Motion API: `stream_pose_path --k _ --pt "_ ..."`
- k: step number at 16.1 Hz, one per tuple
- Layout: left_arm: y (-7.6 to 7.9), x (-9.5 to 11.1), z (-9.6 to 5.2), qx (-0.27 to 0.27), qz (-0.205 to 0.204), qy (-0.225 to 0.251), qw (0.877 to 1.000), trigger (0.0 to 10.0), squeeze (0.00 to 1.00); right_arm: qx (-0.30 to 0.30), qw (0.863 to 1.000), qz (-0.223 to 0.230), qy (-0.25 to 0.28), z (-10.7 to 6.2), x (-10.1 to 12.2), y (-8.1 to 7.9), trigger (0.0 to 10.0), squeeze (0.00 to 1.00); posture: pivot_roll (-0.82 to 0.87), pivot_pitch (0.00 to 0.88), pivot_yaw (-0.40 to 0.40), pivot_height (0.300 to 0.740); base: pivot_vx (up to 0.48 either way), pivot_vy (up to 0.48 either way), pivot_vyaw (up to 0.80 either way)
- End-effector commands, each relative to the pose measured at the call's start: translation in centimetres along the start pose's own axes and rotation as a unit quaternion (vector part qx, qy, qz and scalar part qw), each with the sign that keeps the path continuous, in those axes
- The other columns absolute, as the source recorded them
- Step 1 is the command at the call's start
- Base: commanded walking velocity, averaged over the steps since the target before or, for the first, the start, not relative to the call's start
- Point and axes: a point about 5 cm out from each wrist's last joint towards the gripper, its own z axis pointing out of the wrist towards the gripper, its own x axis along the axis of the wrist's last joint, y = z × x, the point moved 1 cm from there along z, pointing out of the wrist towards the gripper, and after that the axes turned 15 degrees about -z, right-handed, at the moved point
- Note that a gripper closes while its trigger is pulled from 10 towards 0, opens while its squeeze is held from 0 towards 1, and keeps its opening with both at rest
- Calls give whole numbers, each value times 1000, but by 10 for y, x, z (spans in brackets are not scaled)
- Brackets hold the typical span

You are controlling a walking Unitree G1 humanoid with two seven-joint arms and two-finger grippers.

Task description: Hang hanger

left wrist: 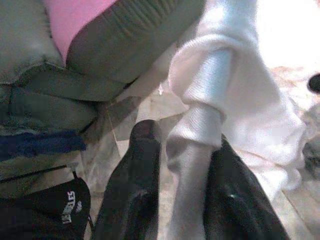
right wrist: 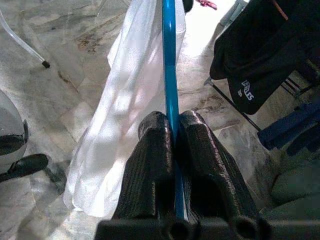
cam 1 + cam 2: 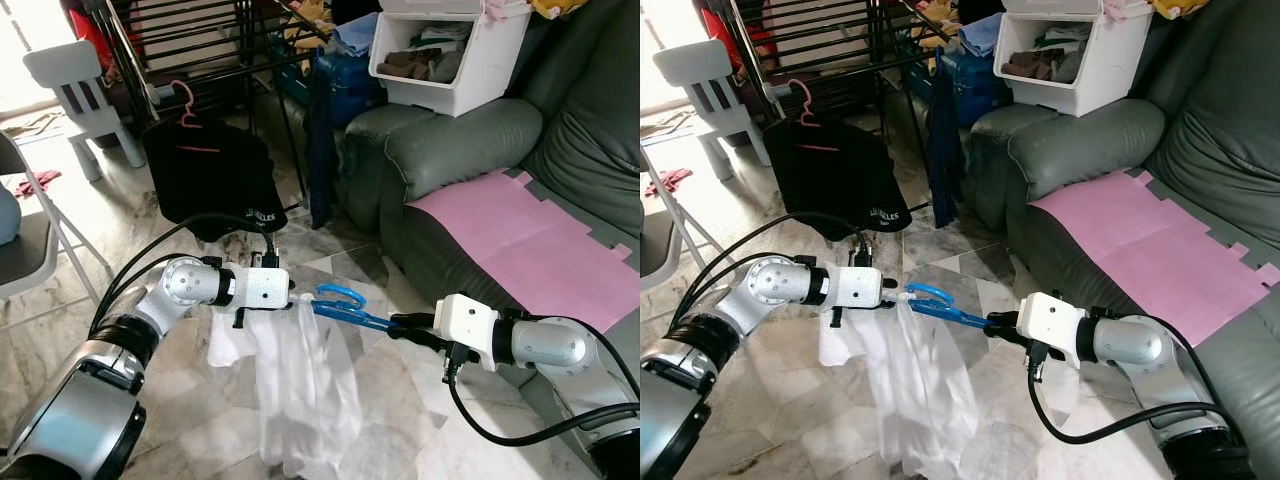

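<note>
A blue plastic hanger hangs in the air between my two arms, low over the marble floor. My right gripper is shut on one end of the blue hanger. A white garment droops from the hanger toward the floor. My left gripper is open around a bunched fold of the white garment, right beside the hanger's hook. Behind, a black shirt hangs on a pink hanger from a dark drying rack.
A grey sofa with a pink sheet stands on the right. A white bin of clothes rests on its arm. A dark blue cloth hangs off the rack. A white child's chair and a folding chair stand at the left.
</note>
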Motion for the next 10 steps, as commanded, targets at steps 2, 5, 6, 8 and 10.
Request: stream_pose_path --k 2,5,6,8,10 --pt "-6 -4 -7 -11 7 -27 1000 0 0 -7 1000 -26 14 2 7 8 10000 0 -181 0 63 740 0 0 0" --pt "-3 -11 -8 -36 1 -58 998 0 0 -7 999 -31 13 3 7 8 10000 0 -179 0 60 740 0 0 0" --pt "-2 -11 -8 -36 1 -59 998 0 0 -8 999 -31 13 3 7 8 10000 0 -179 0 62 740 0 0 0" --pt "-5 -8 -8 -25 -4 -43 999 0 0 -13 999 -31 15 4 7 8 10000 0 -178 0 62 740 0 0 0" --pt "-9 -3 -8 -5 -16 -18 1000 0 0 -13 1000 -19 17 6 6 7 10000 4 -177 0 61 740 0 0 0"
